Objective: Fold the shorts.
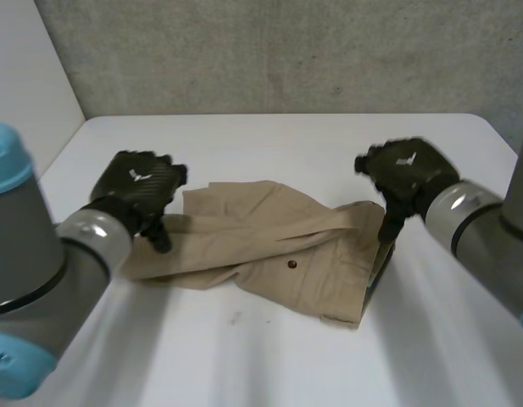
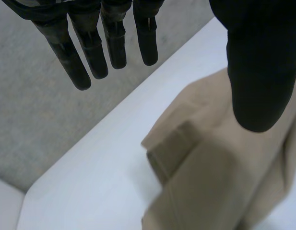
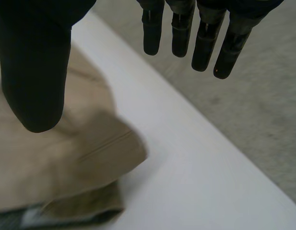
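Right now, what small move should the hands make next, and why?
Probably lower each open hand to its end of the shorts. The left hand and right hand sit at opposite ends with fingers straight, gripping nothing, and the shorts lie rumpled.

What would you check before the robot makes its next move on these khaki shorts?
1. Left hand open: ok, fingers straight, thumb apart.
2. Right hand open: ok, same pose.
3. One hand at each end of the khaki shorts: ok.
4. Cloth gripped: not ok, neither hand holds it.
5. Shorts lying flat: not ok, rumpled, one layer lapped over another.
6. Shorts wholly on the white table: ok.
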Tool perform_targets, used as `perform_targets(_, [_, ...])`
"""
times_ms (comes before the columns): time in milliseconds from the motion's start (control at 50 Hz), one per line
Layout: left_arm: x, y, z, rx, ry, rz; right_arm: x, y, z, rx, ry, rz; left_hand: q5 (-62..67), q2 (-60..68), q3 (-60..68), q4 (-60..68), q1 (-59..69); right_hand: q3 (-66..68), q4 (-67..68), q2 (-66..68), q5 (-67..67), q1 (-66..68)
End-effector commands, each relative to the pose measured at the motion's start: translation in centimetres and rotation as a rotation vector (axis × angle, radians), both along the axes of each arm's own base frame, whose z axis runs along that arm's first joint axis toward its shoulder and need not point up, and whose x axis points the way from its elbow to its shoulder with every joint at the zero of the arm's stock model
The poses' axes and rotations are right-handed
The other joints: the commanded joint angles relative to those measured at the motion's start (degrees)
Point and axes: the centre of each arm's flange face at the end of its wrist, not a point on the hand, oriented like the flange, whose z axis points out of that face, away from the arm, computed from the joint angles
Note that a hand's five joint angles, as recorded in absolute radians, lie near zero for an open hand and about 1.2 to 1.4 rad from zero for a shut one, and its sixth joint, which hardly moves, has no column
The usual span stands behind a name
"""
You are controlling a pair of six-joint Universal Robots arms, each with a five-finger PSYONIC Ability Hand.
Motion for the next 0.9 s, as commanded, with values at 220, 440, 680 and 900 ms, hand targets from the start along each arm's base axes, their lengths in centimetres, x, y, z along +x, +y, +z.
perform_targets(220, [5.8, -2.7, -4.3, 0.083, -0.006, 0.137, 1.5, 0.5, -5.7, 0.050, 0.027, 0.054, 1.55, 0.87, 0.74, 1.03, 0.24, 6.09, 6.08, 4.99, 5.64, 7.99])
perform_targets(440, [5.6, -3.4, -6.2, 0.135, -0.016, 0.118, 2.8, -2.6, -7.7, 0.005, -0.012, 0.043, 1.38, 0.70, 0.57, 0.86, 0.07, 8.94, 8.94, 7.85, 8.50, 10.85])
perform_targets(680, [4.8, -4.8, -9.2, 0.205, -0.052, 0.107, 3.9, -4.0, -8.7, 0.020, -0.017, 0.078, 5.41, 4.72, 4.59, 4.89, 4.09, 62.88, 62.88, 61.79, 62.44, 64.79])
perform_targets(900, [3.5, -3.0, -6.3, 0.118, -0.020, 0.053, 3.1, -2.5, -7.6, 0.090, 0.005, 0.082, 11.82, 11.13, 11.00, 11.30, 10.51, 62.88, 62.88, 61.79, 62.44, 64.79])
